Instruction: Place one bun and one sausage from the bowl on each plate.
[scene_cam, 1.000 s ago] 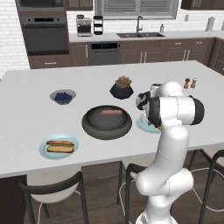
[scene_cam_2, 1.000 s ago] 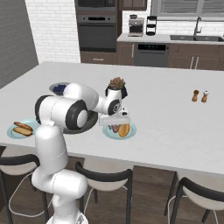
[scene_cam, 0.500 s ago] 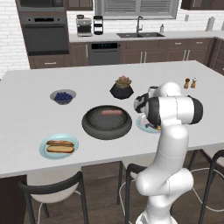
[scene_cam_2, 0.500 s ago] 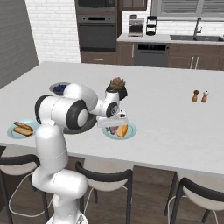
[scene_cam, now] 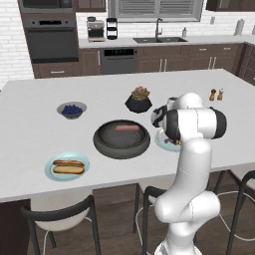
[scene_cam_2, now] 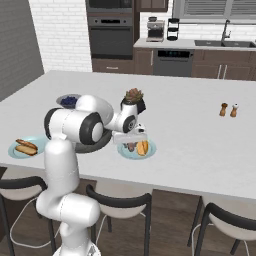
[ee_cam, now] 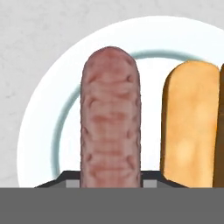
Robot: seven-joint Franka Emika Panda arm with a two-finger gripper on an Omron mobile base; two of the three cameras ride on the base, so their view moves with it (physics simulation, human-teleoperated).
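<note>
My gripper is low over the right pale blue plate, shut on a reddish-brown sausage that runs up between the fingertips of the gripper. An orange-tan bun lies on the plate right beside the sausage. The left plate holds another bun with no sausage along it. Another pinkish sausage lies in the dark bowl. In the left base view my arm hides most of the right plate.
A small grey bowl of blue berries and a dark plant pot stand behind the dark bowl. Salt and pepper shakers sit far right. Stools line the counter's near edge.
The gripper has come down a little onto the right plate with the sausage. Nothing else has moved.
</note>
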